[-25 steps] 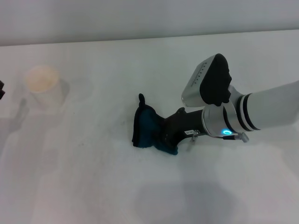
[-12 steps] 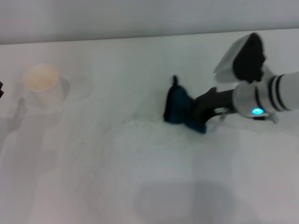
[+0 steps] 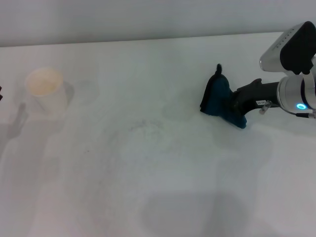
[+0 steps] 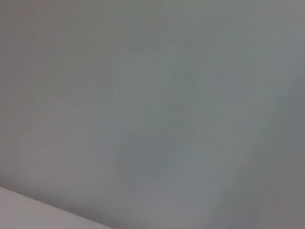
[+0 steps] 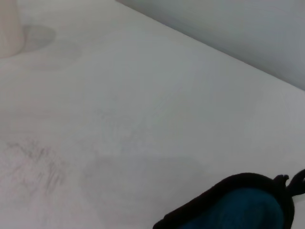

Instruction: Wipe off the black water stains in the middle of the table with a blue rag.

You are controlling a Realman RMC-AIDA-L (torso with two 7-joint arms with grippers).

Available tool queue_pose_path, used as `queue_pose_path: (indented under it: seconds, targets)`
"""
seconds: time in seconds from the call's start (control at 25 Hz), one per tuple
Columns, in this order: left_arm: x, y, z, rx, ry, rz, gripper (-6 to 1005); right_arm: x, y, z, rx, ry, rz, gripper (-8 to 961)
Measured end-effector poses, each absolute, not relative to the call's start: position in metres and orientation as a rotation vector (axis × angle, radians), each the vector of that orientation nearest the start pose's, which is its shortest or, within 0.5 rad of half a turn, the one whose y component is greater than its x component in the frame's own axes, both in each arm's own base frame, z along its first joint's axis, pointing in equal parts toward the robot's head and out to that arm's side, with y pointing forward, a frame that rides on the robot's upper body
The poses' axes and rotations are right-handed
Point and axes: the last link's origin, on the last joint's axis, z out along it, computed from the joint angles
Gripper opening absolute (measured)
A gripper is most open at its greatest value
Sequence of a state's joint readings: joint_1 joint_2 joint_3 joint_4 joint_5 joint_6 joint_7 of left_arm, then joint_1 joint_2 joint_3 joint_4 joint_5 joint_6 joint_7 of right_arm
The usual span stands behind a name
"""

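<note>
The blue rag (image 3: 216, 99) is bunched up, dark teal with black edging and a loop sticking up, and rests on the white table (image 3: 158, 197) at the right. My right gripper (image 3: 233, 105) is shut on the blue rag, with the arm reaching in from the right edge. The rag's edge also shows in the right wrist view (image 5: 238, 205). No dark blotch shows; only faint grey smear marks (image 3: 147, 131) lie at the table's middle, also visible in the right wrist view (image 5: 35, 164). Only a dark sliver of my left arm (image 3: 1, 94) shows at the left edge.
A white paper cup (image 3: 46, 90) stands at the far left, and its side shows in the right wrist view (image 5: 7, 24). The table's back edge meets a grey wall (image 3: 148, 19). The left wrist view shows only the grey wall and a strip of the white table.
My right gripper has dragged the blue rag from the table's middle to the right and slightly back. The cup has not moved.
</note>
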State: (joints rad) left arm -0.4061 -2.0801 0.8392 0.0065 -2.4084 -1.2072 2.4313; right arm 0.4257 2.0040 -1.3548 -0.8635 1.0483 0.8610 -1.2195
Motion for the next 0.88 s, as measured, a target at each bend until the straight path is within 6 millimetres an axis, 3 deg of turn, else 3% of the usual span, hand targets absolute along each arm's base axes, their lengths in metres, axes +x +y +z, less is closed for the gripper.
queue_pose_path:
  seconds: [0.16, 0.36, 0.48, 0.56, 0.64, 0.68, 0.76, 0.88]
  targets:
    - [-0.361, 0.303, -0.01, -1.567, -0.958, -0.922, 888, 0.302, 0.367, -0.014, -2.432, 0.792, -0.043, 105]
    - [-0.361, 0.303, -0.011, -1.568, -0.958, -0.922, 887, 0.299, 0.366, -0.004, -2.378, 0.758, 0.008, 321]
    - [-0.362, 0.302, -0.011, -1.573, -0.959, -0.917, 887, 0.298, 0.369, 0.01, -2.289, 0.742, 0.107, 401]
    - [-0.364, 0.299, -0.012, -1.575, -0.963, -0.909, 887, 0.294, 0.374, 0.025, -2.181, 0.796, 0.32, 454]
    - [-0.365, 0.297, -0.012, -1.575, -0.965, -0.903, 887, 0.295, 0.376, 0.033, -2.13, 0.834, 0.409, 507]
    - [-0.365, 0.297, -0.012, -1.576, -0.963, -0.902, 887, 0.297, 0.376, 0.049, -2.048, 0.902, 0.599, 534]
    - [-0.364, 0.297, -0.012, -1.578, -0.959, -0.908, 887, 0.3, 0.375, 0.056, -2.005, 0.936, 0.694, 614]
    - [-0.361, 0.298, -0.011, -1.58, -0.946, -0.925, 887, 0.31, 0.369, 0.084, -1.783, 1.047, 1.097, 733]
